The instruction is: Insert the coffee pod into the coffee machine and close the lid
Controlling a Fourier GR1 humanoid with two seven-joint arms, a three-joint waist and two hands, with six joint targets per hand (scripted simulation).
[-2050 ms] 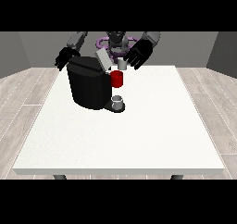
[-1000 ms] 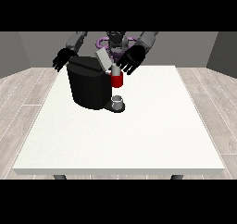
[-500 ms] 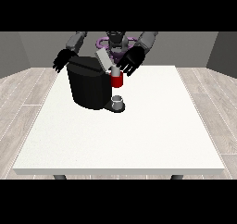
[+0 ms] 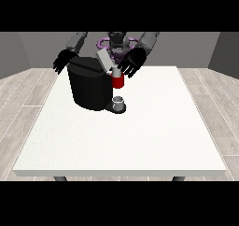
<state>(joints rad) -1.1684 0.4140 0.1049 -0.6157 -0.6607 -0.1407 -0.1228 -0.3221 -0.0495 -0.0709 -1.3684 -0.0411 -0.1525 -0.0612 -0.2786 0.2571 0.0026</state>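
Coffee pod itself visible; coffee machine (image 4: pixel 91 87) lid (image 4: pixel 105 61) raised.

The white table (image 4: pixel 140 141) lies open from 3 through 6 to 9 o'clock. The black coffee machine (image 4: pixel 88 87) blocks the 11 o'clock area, its raised lid (image 4: pixel 104 60) and red head (image 4: pixel 118 81) jutting above the cup (image 4: pixel 119 102).

pod: visible | coffee machine (image 4: pixel 91 87) hides little of robot torso (image 4: pixel 116 45)

White table (image 4: pixel 140 141), wood floor (image 4: pixel 23 94), grey walls (image 4: pixel 186 47)
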